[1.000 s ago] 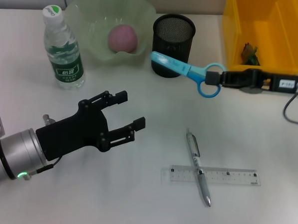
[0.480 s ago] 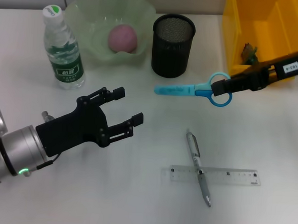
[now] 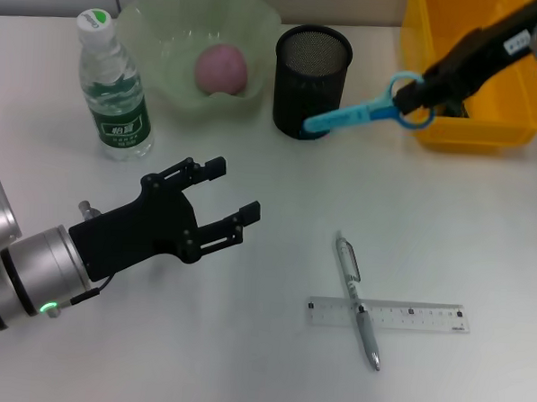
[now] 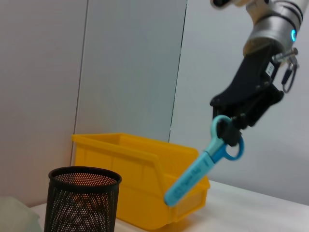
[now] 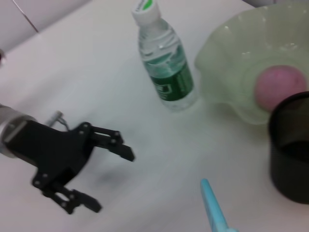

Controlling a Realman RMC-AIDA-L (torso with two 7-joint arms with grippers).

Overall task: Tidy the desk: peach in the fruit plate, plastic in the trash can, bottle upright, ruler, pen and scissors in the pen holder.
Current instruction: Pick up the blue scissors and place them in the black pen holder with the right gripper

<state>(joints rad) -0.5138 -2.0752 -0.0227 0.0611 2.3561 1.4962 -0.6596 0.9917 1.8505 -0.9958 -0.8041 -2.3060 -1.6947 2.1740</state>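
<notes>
My right gripper (image 3: 416,92) is shut on the handles of the blue scissors (image 3: 356,115), held up in the air with the blade end slanting down beside the black mesh pen holder (image 3: 311,68). The left wrist view shows the scissors (image 4: 200,166) hanging above and to the side of the pen holder (image 4: 83,199). The pen (image 3: 357,298) lies across the clear ruler (image 3: 389,315) on the desk. The peach (image 3: 221,69) rests in the green fruit plate (image 3: 169,34). The bottle (image 3: 114,89) stands upright. My left gripper (image 3: 228,194) hovers open over the desk, holding nothing.
The yellow trash bin (image 3: 478,68) stands at the back right, behind my right arm. In the right wrist view the bottle (image 5: 166,67), the plate (image 5: 227,72) and my left gripper (image 5: 99,176) show below.
My right gripper has lifted the scissors up and back toward the bin, tilting the blade end down near the pen holder. The left arm has barely moved.
</notes>
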